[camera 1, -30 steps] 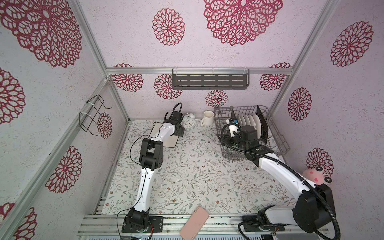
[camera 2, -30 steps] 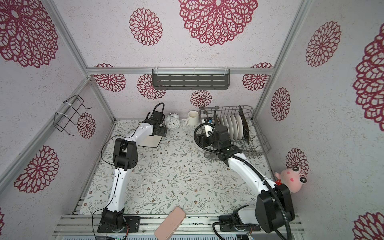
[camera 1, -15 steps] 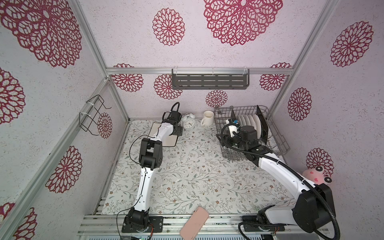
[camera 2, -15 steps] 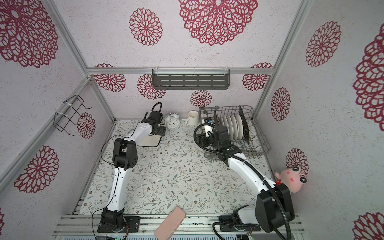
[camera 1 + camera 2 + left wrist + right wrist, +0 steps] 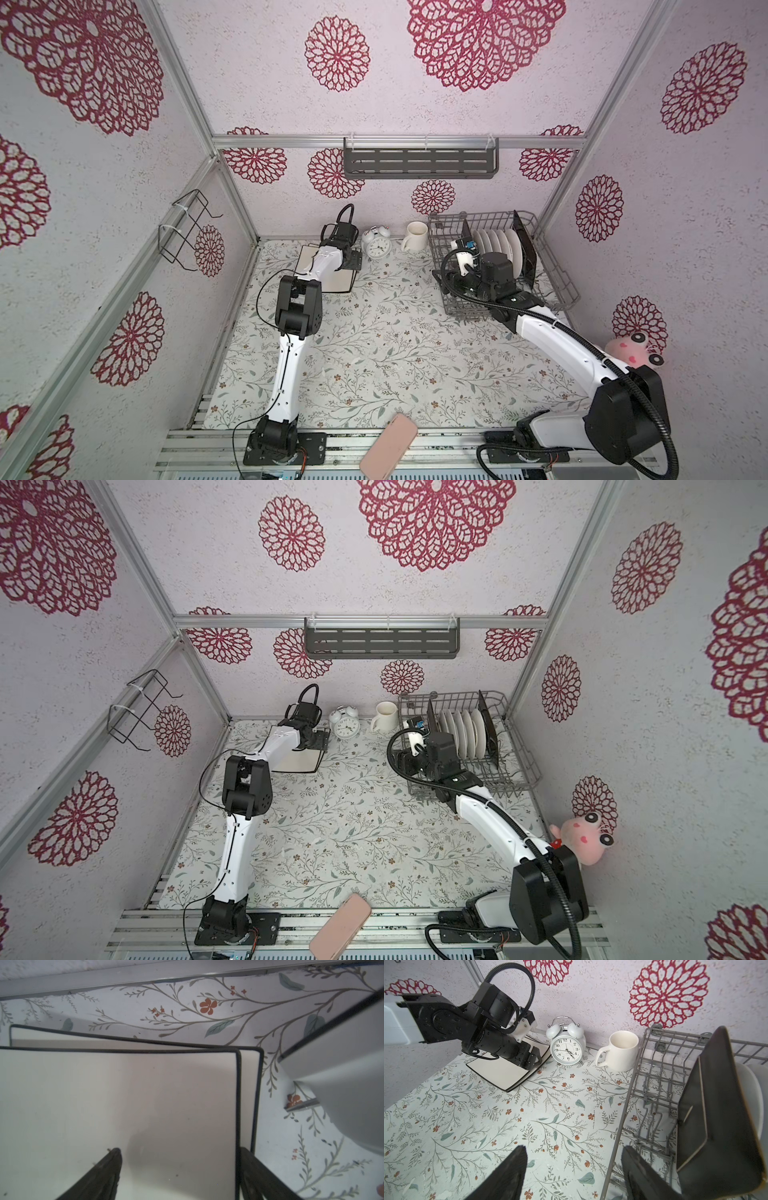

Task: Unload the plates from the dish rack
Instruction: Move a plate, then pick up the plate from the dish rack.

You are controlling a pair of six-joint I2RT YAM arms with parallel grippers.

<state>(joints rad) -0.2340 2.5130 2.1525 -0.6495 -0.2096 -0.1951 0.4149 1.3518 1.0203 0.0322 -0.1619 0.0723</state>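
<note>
Two square cream plates with black rims lie stacked on the table at the back left, also seen in both top views. My left gripper hovers low over the top plate, open: one finger stands above its face and the other beside its edge. The grey wire dish rack stands at the back right. It holds several round white plates between two upright black-backed square plates. My right gripper is open and empty above the rack's near-left rim.
A white alarm clock and a white mug stand against the back wall between the stack and the rack. A dark slotted shelf hangs on the back wall and a black wire holder on the left wall. A pink plush sits at the right.
My left wrist has edged slightly toward the back left over the stacked plates. The right arm has not moved.
</note>
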